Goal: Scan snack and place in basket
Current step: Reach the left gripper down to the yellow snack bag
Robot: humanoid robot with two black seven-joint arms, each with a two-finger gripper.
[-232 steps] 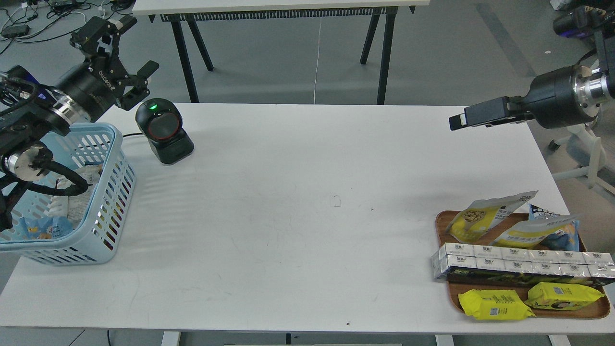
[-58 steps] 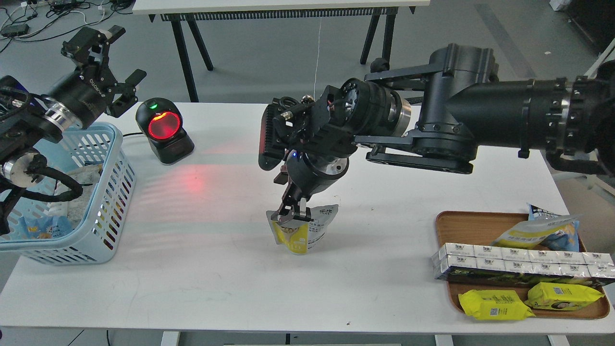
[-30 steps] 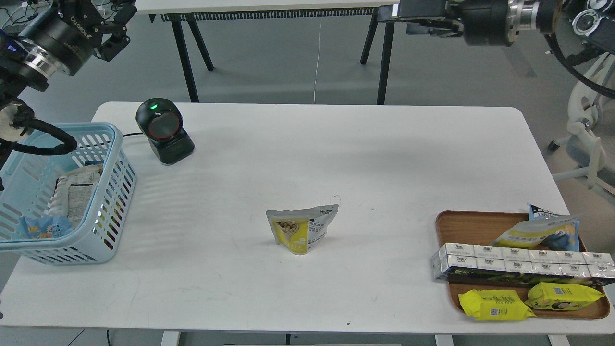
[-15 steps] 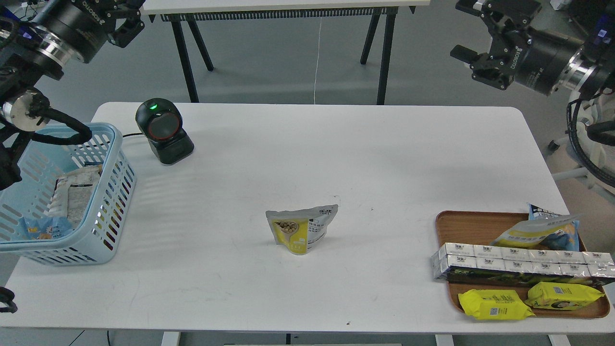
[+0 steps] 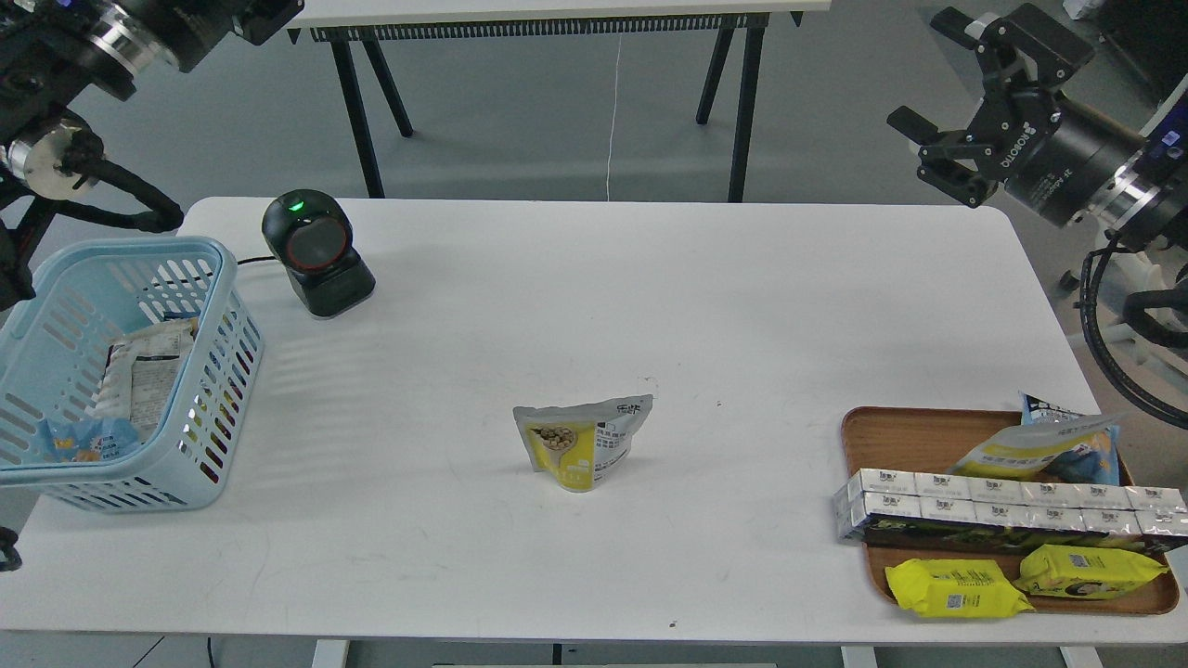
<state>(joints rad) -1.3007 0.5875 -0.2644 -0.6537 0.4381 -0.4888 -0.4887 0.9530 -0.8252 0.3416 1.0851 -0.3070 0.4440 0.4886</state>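
Head view shows the table with the snack standing free near its middle, the basket (already holding packets) well to the snack's left and the tray well to its right. Scanner sits up-left of the snack. Right gripper, far up-right of the snack, is spread and empty; the left gripper is cut off, so I cannot tell.

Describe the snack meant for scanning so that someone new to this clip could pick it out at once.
On the white table, look near the middle, between the blue basket at the left and the wooden tray at the right. The snack stands there alone: a small pouch, yellow below, white with dark print above, showing beige beans. Every other packet lies in the tray or basket.
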